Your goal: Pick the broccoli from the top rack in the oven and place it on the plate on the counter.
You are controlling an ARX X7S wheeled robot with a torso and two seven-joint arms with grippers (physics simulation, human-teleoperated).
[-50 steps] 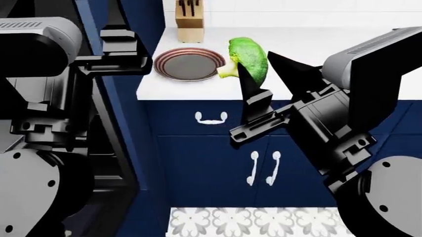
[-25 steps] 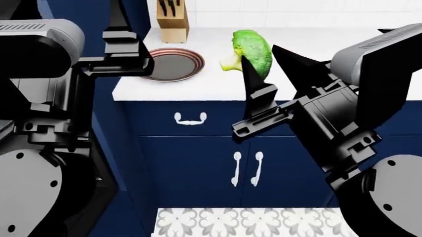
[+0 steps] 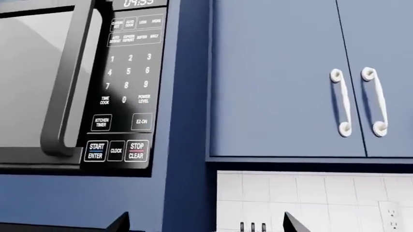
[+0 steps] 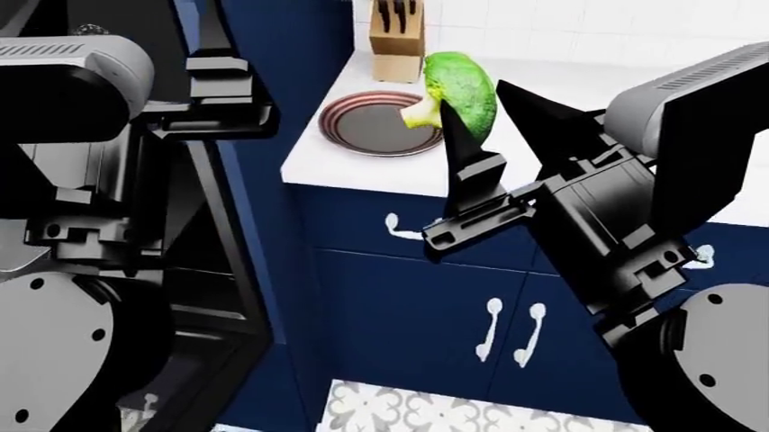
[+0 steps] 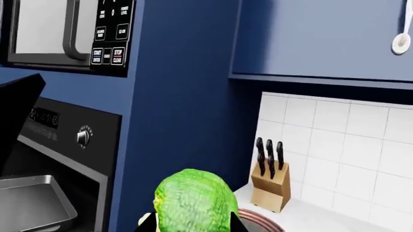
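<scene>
Item: broccoli (image 4: 462, 85), pinched in right gripper (image 4: 487, 112) jaws, held near plate (image 4: 373, 126) on counter (image 4: 348, 166) | Left gripper (image 4: 222, 85): idle, jaw state cannot tell | Step: carry over plate centre, lower close, then release gently to prevent rolling.

Green broccoli (image 4: 462, 90) (red-ringed, seemingly grey plate (image 4: 360, 126)).

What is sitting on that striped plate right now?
The plate looks bare where visible. The broccoli, held in the right end effector, covers its right edge, so that part stays hidden.
</scene>
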